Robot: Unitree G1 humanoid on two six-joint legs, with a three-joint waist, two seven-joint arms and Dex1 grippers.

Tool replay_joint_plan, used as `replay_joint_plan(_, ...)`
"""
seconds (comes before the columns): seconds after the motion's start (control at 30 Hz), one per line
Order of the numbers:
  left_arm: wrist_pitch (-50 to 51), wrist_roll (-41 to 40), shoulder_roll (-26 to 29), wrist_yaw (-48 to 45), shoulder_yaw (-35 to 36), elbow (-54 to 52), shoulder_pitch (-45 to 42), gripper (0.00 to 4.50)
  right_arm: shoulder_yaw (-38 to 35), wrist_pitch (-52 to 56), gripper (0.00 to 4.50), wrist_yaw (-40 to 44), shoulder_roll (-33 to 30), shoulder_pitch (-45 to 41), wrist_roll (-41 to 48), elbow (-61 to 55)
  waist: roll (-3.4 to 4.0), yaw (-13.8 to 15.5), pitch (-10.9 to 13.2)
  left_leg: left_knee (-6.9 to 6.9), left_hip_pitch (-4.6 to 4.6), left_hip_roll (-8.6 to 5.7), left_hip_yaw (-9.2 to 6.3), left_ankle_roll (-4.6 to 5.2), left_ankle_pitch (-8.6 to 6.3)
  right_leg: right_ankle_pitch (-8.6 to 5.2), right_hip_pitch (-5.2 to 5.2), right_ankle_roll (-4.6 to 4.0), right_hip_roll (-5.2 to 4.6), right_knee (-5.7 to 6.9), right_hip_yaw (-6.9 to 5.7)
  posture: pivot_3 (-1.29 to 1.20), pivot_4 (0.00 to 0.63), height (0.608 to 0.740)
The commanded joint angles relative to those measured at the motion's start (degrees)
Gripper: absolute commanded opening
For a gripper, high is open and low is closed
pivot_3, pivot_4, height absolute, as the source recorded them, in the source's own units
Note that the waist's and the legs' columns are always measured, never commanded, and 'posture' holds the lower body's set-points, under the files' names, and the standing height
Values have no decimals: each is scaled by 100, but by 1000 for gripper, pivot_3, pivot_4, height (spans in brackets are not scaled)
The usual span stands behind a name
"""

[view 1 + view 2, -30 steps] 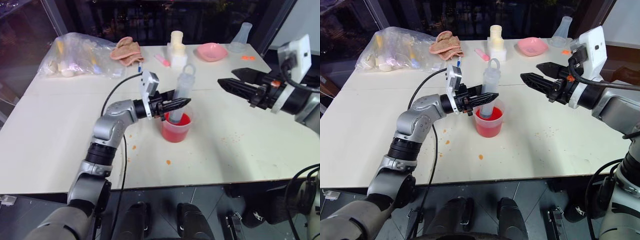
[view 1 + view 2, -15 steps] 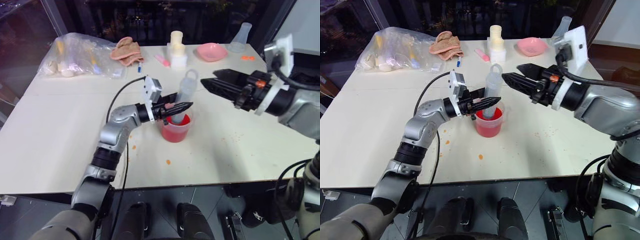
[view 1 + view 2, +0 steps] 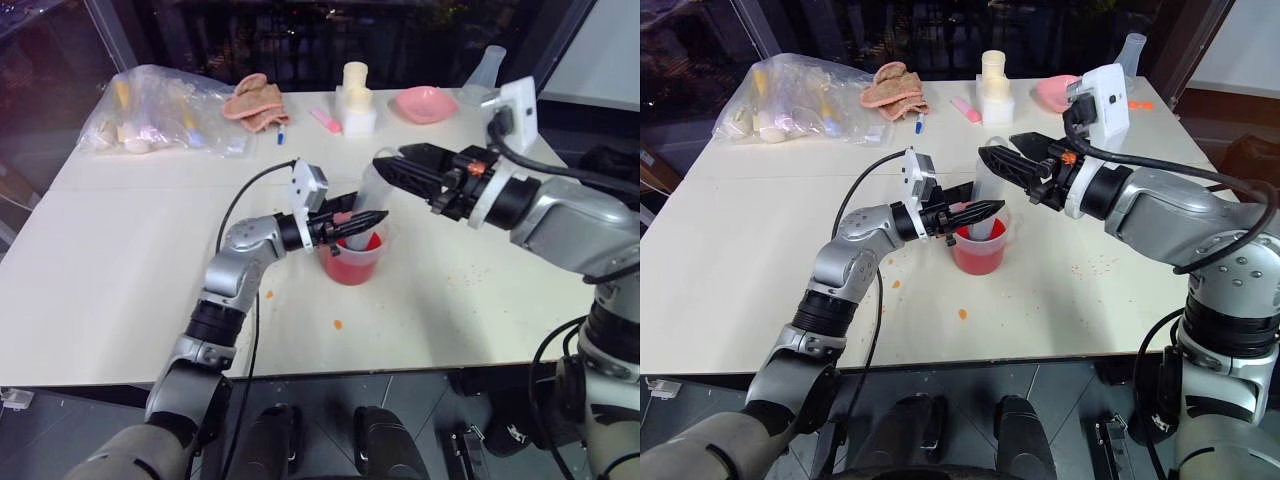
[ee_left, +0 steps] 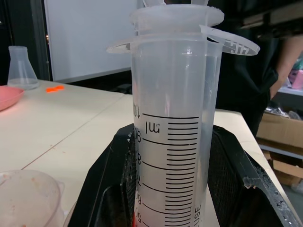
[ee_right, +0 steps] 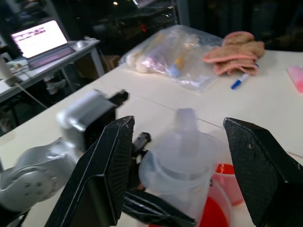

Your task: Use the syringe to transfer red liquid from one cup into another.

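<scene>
Red liquid (image 3: 352, 262) still fills the beaker (image 3: 352, 268) mid-surface where my left gripper (image 3: 368, 216) clamps the syringe (image 4: 173, 142) upright, right gripper (image 5: 189, 156) spread around its plunger; nothing drawn or transferred yet.

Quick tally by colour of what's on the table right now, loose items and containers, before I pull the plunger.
Clear: 5 - syringe, two beakers, conical flask, plastic bag
Pink: 3 - bowl, marker, cloth
Cream: 1 - stacked containers
Blue: 1 - pen
Total: 10, plus the orange pieces by the flask
</scene>
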Motion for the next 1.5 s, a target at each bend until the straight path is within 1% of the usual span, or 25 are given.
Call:
replay_joint_plan(0.03,-40,-24,-27,18,-21,-311,15,1480,41,-200,3078,33,87,-188,-102,-11,0,-1,0,0,0,0,0,0,0,0,0,0,0,0,0,0,150,740)
replay_joint_plan(0.13,-21,-29,-28,33,-17,-316,10,1479,106,-245,2267,120,121,-205,-143,-4,0,0,0,0,0,0,0,0,0,0,-1,0,1,0,0,0,150,740)
replay_joint_plan(0.17,-17,-29,-29,39,-18,-318,11,1479,118,-261,1611,133,134,-210,-144,-3,0,0,0,0,0,0,0,0,0,0,0,0,1,0,-1,0,150,740)
replay_joint_plan(0.2,-17,-28,-30,41,-20,-321,13,1479,128,-272,1324,145,146,-214,-143,-5,0,-1,0,0,0,0,0,0,0,0,0,0,1,0,0,0,150,740)
replay_joint_plan(0.23,-16,-28,-32,43,-22,-325,15,1479,136,-279,697,156,157,-218,-147,-7,0,0,0,0,0,0,0,0,0,0,0,0,1,0,-1,0,150,740)
replay_joint_plan(0.3,-11,-29,-45,57,-26,-336,17,1479,142,-285,30,165,186,-224,-154,-8,0,0,0,0,0,0,-1,0,0,0,0,0,1,0,-1,0,150,740)
replay_joint_plan(0.53,54,-56,-81,72,-53,-356,29,1479,126,-252,30,128,193,-276,-134,20,0,0,0,0,0,0,-1,1,0,0,0,0,1,-1,-1,0,150,740)
replay_joint_plan(0.97,2,36,-20,-89,-140,-60,152,1479,-146,-279,30,341,-118,-859,-165,478,0,-1,0,-1,0,0,-1,2,-1,0,0,0,0,-3,-2,0,150,740)
replay_joint_plan(1.5,-23,54,-60,-99,-186,8,188,1479,-181,-282,30,318,-165,-1114,-86,603,0,0,0,-3,-1,1,-2,3,-1,0,0,-1,-1,-6,-2,0,150,740)
